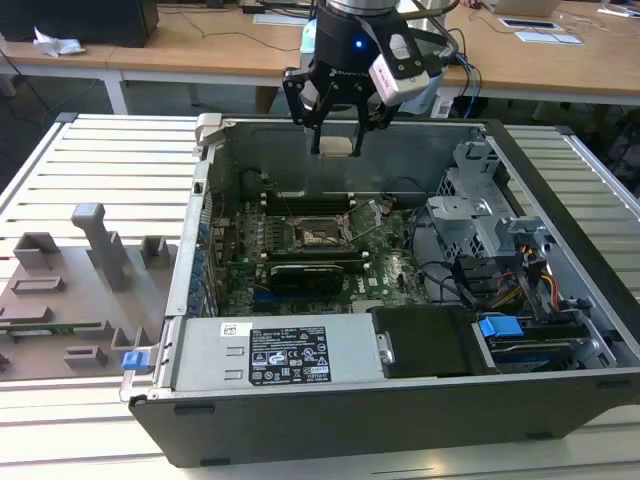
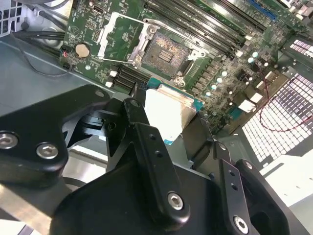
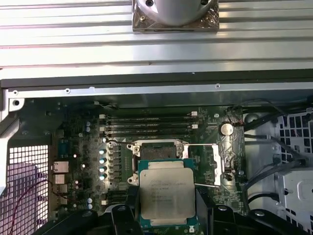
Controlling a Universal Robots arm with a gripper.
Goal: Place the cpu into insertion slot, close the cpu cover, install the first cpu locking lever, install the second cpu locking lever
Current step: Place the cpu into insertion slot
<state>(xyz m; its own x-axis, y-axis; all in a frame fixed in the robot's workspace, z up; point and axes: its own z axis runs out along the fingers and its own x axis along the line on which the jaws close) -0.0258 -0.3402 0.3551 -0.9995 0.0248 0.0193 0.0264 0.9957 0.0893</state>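
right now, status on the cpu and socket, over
Pincer shut on the cpu, held above the motherboard. Socket open and bare, cpu cover folded open beside it. Nothing seen in the way.

Slatted metal table [image 1: 100, 150] stands before long wooden desks [image 1: 200, 45].

Case [image 1: 400, 425] and fixture [image 1: 45, 325] on slatted table [image 1: 110, 160]
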